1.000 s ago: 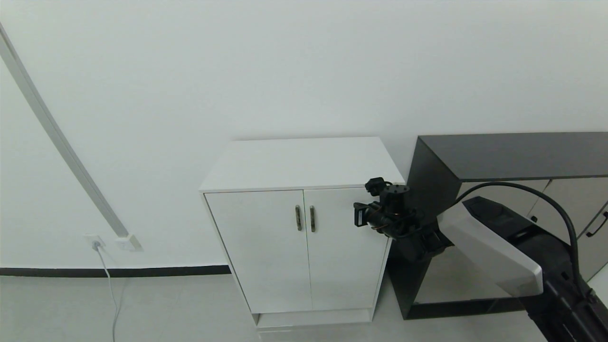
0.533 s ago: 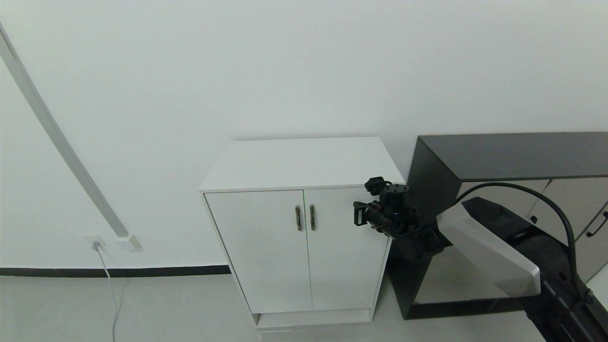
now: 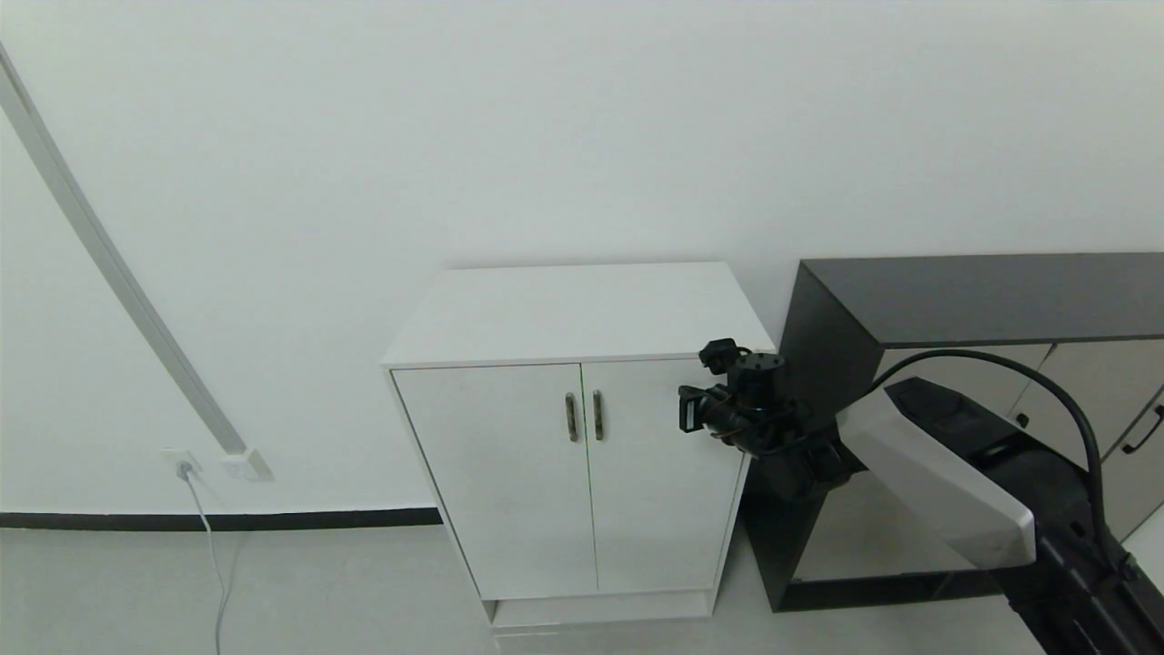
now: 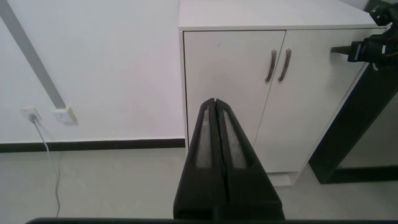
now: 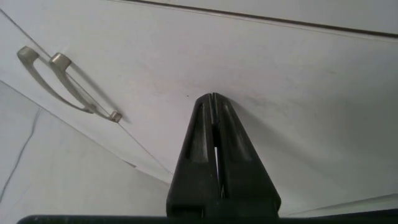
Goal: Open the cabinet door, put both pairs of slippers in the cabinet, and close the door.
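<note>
Left gripper (image 4: 215, 107): fingers pressed flat together, no gap between them, nothing held. It is aimed at the white cabinet (image 4: 231, 93) and stands well apart from it.

Cabinet: both doors shut and flush. The two handles (image 4: 278, 65) are upright and sit side by side at the centre seam.

Right gripper (image 4: 367, 48): close against the top outer corner of the door nearest the dark cabinet (image 4: 348, 134) (contact cannot be confirmed).

Wall beside the white cabinet: a slanted pale conduit (image 4: 31, 59) runs down to two wall plates (image 4: 46, 114). A cable (image 4: 51, 165) hangs from one plate to the floor, crossing the black baseboard (image 4: 112, 146).
</note>
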Robot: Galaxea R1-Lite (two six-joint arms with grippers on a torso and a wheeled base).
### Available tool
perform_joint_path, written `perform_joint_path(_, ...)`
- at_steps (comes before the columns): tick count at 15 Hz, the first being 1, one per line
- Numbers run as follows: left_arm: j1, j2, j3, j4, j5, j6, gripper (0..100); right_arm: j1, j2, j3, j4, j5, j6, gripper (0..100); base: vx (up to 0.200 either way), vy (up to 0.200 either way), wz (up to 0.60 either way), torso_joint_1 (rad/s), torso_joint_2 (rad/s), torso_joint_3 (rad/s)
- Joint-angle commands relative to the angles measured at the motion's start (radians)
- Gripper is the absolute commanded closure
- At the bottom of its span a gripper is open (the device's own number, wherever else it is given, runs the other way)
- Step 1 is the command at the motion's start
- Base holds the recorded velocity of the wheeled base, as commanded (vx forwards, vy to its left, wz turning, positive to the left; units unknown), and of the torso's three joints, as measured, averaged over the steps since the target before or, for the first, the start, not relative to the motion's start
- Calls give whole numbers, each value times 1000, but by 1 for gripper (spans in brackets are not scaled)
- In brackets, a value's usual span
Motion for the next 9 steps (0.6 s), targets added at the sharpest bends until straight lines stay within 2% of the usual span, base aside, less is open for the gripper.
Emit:
perform_joint_path(1, 0, 1, 0, 0, 0, -1, 100, 1, -36, 38, -13, -33, -14, 100, 0, 0, 0, 0, 0, 0)
perform_joint_path(5, 0, 1, 0, 0, 0, -1, 100, 4, -162, 268, -151, -40, -17, 100, 0, 0, 0, 0, 0, 0)
perform_joint_path(9, 0, 1, 0, 0, 0, -1, 100, -31, -360, 593, -309, -41, -17, 100, 0, 0, 0, 0, 0, 0)
